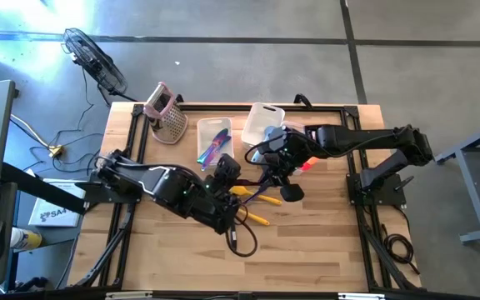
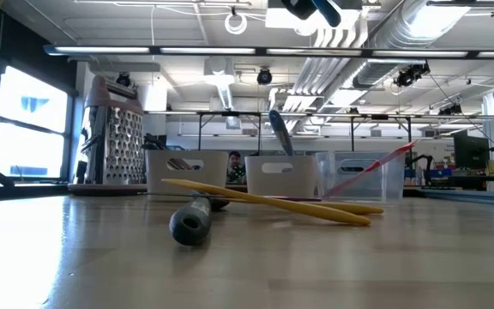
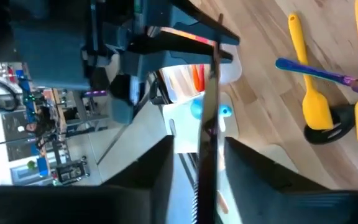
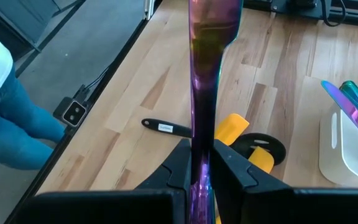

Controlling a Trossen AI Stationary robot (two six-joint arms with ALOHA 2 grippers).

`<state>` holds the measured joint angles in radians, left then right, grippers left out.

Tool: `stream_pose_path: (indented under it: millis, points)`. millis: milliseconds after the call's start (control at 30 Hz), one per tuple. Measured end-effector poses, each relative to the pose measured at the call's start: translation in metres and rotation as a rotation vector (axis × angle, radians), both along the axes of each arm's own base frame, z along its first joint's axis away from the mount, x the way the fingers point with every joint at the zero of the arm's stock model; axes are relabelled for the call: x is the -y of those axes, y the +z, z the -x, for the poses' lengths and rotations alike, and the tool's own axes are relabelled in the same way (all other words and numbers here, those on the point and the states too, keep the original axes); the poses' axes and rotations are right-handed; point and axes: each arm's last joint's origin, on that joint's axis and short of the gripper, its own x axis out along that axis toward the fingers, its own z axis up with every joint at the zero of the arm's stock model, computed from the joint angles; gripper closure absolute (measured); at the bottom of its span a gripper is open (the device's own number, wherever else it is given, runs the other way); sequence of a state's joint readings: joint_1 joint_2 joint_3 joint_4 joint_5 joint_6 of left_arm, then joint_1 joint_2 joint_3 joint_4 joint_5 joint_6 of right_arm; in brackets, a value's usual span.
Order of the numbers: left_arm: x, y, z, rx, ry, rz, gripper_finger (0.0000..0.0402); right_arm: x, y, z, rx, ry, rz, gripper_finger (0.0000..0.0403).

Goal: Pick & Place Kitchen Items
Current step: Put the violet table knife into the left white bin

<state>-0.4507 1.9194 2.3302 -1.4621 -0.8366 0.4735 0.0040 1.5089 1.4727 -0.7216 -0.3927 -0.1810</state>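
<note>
Workshop floor surrounds your wooden table (image 1: pixel 307 250), where yellow spatulas (image 1: pixel 252 197) lie side by side near the middle beside a black utensil (image 1: pixel 292 193). Your right gripper (image 4: pixel 201 163) is clamped on an iridescent purple utensil (image 4: pixel 207 74) held upright above them. Your left gripper (image 3: pixel 197 168) has a thin dark utensil (image 3: pixel 209 124) between its fingers; you cannot tell whether they grip it. 3 tubs (image 1: pixel 215 137) and a grater (image 1: pixel 167 112) crowd the far edge; the near half lies bare.
</note>
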Motion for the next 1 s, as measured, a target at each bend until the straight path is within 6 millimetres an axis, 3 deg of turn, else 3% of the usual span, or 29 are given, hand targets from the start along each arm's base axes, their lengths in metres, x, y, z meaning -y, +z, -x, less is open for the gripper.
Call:
stream_pose_path:
  millis: [300,733,1000]
  points:
    - [-0.004,-0.01,-0.012,-0.033,0.024,-0.062,0.0392,0.001,0.0,0.0,-0.005,-0.008,0.001,0.0373]
    - [-0.011,-0.011,-0.014,-0.044,0.035,-0.033,0.0399,0.001,-0.001,0.0,-0.009,-0.029,0.019,0.0367]
    - [-0.013,-0.01,-0.014,-0.026,0.06,-0.021,0.0401,0.004,0.002,-0.004,-0.012,-0.237,-0.014,0.0295]
